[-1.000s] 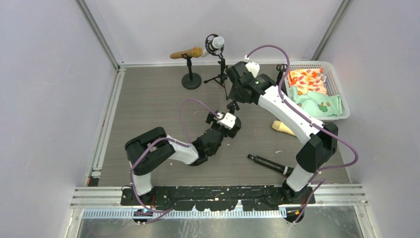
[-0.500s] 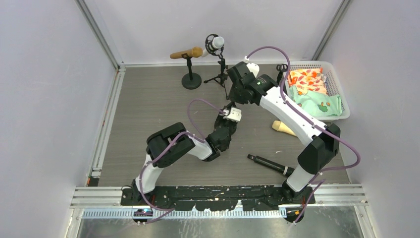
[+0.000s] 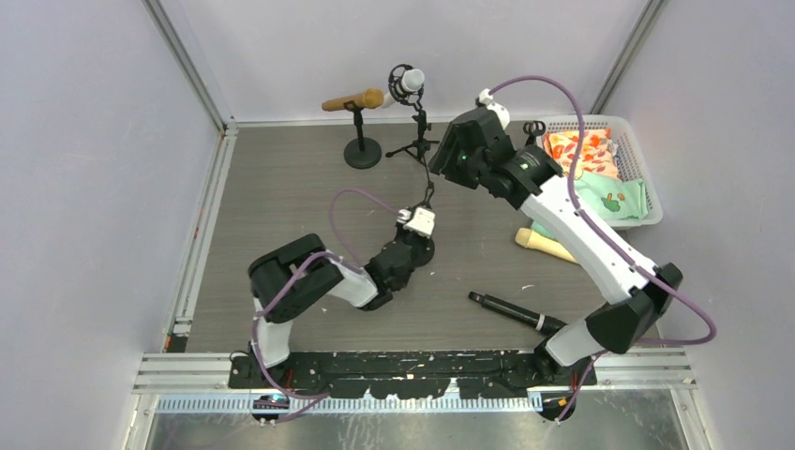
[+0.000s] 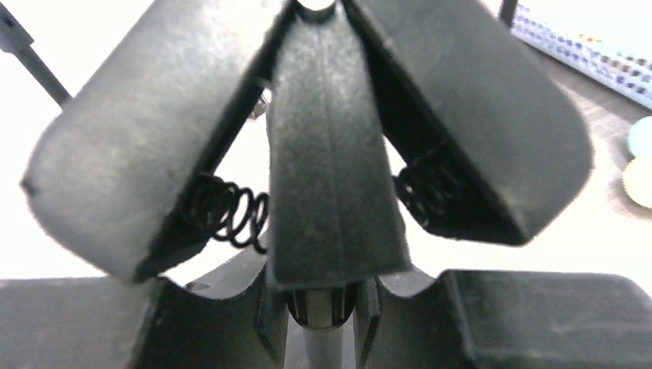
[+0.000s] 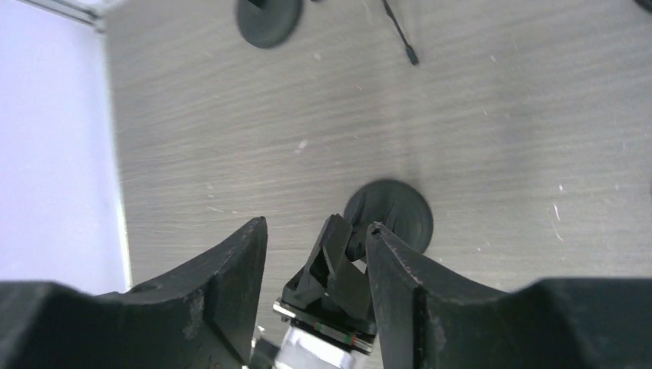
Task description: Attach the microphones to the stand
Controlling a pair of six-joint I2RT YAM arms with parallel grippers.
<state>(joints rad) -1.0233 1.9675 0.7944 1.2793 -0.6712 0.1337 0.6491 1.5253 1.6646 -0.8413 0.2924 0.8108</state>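
Against the right-hand wall, at the far side of a grey wood-grain table [image 3: 281, 197], sits a white basket [image 3: 647, 178] of printed cloths [image 3: 586, 150]. Pale lilac walls [image 3: 84, 187] close the table in on three sides, and a metal rail [image 3: 202, 239] runs along the edge farthest from the basket. Left of the basket, at the back, a gold microphone [image 3: 354, 99] is clipped into a round-foot stand [image 3: 362, 150], and a white microphone [image 3: 410, 81] sits on a tripod [image 3: 415, 145] beside it. Just in front of the basket a cream microphone [image 3: 544, 244] lies loose. A black microphone [image 3: 511, 312] lies nearer the arms. Left of the basket, the right gripper [image 3: 439, 176] hangs above the left gripper [image 3: 424, 211].

In the left wrist view, the spring clip of a third stand [image 4: 330, 154] fills the frame. The left gripper's jaws press in on the stem just under the clip, grasping it. The basket wall shows at the top right, with a blurred teal microphone [image 4: 642, 137] end beneath it.

In the right wrist view, the right gripper's jaws stand apart, released, on either side of that clip without touching it. The stand's foot [image 5: 388, 215] rests on the table just beyond.
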